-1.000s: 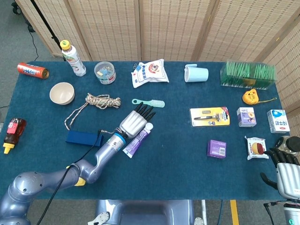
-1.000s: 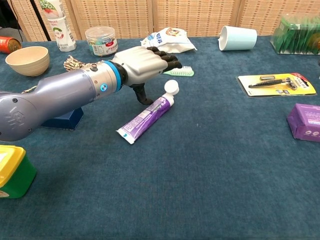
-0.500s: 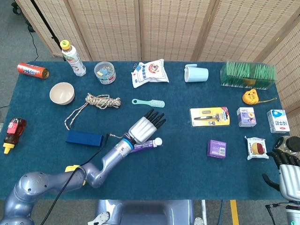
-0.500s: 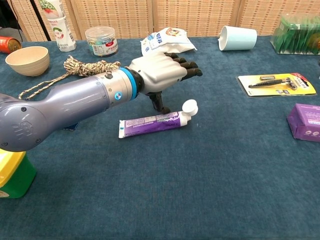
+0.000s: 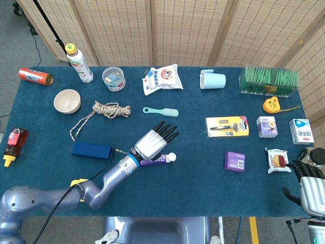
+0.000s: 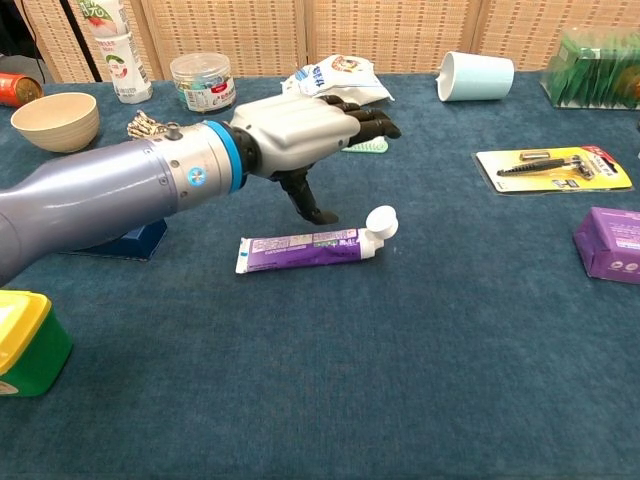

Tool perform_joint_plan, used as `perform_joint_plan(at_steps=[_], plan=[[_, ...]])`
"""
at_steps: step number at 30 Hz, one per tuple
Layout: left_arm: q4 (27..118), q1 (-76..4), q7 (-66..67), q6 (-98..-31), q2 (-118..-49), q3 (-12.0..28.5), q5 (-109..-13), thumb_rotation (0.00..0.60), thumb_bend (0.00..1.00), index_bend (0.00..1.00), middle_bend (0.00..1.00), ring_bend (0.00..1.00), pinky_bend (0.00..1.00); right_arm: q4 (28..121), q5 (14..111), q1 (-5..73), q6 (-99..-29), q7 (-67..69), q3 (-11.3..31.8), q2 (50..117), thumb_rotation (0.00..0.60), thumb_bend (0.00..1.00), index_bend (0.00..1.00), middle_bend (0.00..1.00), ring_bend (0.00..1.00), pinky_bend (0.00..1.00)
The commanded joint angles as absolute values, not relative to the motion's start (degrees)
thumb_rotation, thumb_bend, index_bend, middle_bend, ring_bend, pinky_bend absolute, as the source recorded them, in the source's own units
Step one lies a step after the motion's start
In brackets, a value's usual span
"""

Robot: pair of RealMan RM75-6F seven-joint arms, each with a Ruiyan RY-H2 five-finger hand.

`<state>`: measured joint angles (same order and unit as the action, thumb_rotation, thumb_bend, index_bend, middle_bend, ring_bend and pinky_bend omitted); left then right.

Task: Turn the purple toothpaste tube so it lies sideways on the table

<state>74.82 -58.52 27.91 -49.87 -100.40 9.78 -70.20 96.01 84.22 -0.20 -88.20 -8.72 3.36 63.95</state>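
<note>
The purple tube (image 6: 305, 249) lies sideways on the blue table (image 6: 420, 340), white cap (image 6: 381, 221) pointing right. The left hand (image 6: 300, 128) hovers just above it, fingers extended and empty. The right hand (image 5: 309, 180), at the table's near right edge, holds nothing.

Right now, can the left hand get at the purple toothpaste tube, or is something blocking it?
Probably yes. The left hand hovers just behind the purple toothpaste tube, fingers extended and holding nothing. The tube lies on bare table, with nothing between them.
</note>
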Motion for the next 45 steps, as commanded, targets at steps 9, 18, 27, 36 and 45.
perform_joint_plan(at_steps=[9,18,27,36,45], plan=[[86.3,-56.6,24.6,-43.7,-91.6,10.8,-58.1,0.505,0.23,0.00,0.00,0.00,0.03,96.3,84.8,0.2,-87.8,-8.8,3.3,64.2,0.600,0.22,0.28,0.23,0.25,0.25],[87.5,-58.8,28.7,-41.5,-91.0,8.1,-52.6,0.497,0.23,0.00,0.00,0.00,0.03,96.4,84.8,-0.1,-88.1,-8.8,3.2,64.1,0.600,0.22,0.28,0.23,0.25,0.25],[84.9,-59.9,35.7,-45.8,-94.1,4.5,-51.4,0.495,0.23,0.00,0.00,0.00,0.02,96.3,84.7,-0.1,-88.0,-8.6,3.2,64.3,0.600,0.22,0.28,0.23,0.25,0.25],[81.2,-60.1,36.6,-46.8,-95.9,4.7,-49.6,0.495,0.23,0.00,0.00,0.00,0.02,96.3,84.7,-0.3,-88.1,-8.7,3.1,64.4,0.600,0.22,0.28,0.23,0.25,0.25],[79.8,-59.5,29.2,-46.5,-96.2,6.6,-55.8,0.494,0.23,0.00,0.00,0.00,0.02,96.3,84.5,-0.6,-88.3,-8.8,3.0,64.4,0.600,0.22,0.28,0.23,0.25,0.25]])
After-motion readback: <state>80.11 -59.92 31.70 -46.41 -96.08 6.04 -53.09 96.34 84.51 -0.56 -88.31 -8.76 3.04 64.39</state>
